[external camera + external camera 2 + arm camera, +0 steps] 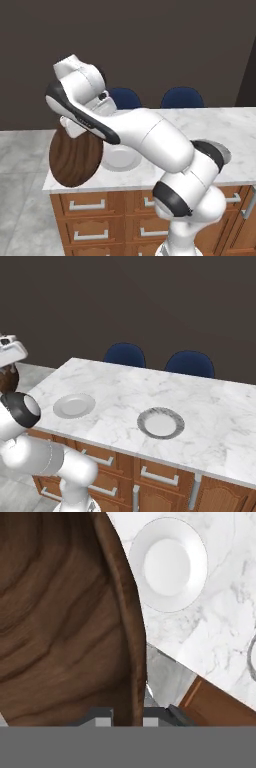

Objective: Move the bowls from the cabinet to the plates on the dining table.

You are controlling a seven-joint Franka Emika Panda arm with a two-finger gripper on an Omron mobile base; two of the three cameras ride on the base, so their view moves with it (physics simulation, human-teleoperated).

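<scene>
bowl: dark brown wood-grain bowl [75, 159], tilted on edge, over the table's left end | plates: plain white plate [74, 405] near table's left end, grey-rimmed plate [160, 422] mid-table, both empty, flat | table: white marble dining table [210, 406], brown drawers below

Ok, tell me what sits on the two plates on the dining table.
Nothing visible on either. The patterned-rim plate shows whole and bare. The plain plate looks bare too. The wooden bowl, pinched by the rim in the fingers, hangs tilted over the table's left end.

Glossy white arm [150, 135], black joint bands
</scene>
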